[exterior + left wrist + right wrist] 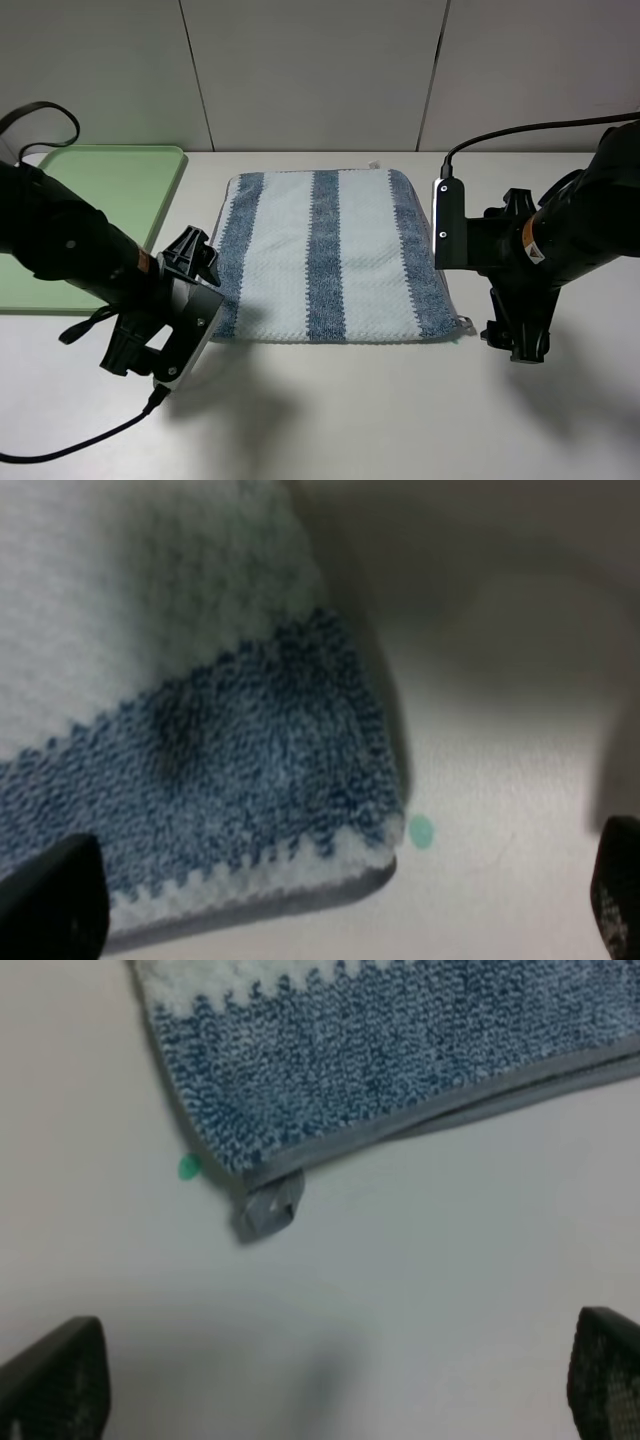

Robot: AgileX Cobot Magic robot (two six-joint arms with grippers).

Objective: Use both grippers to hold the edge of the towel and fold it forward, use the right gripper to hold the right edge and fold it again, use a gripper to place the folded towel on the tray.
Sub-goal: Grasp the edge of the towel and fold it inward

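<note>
Left claw (335,912) and right claw (325,1380) both gape wide, seemingly just above the striped towel (325,255) at its near corners on the desk (350,420).

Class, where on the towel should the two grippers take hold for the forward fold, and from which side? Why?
Take the towel by its two near corners: left gripper on the left corner, right gripper on the right corner, coming in low from the near side. It lies flat, so only its hemmed edge offers a lip, and both open grippers sit beside those corners.
</note>
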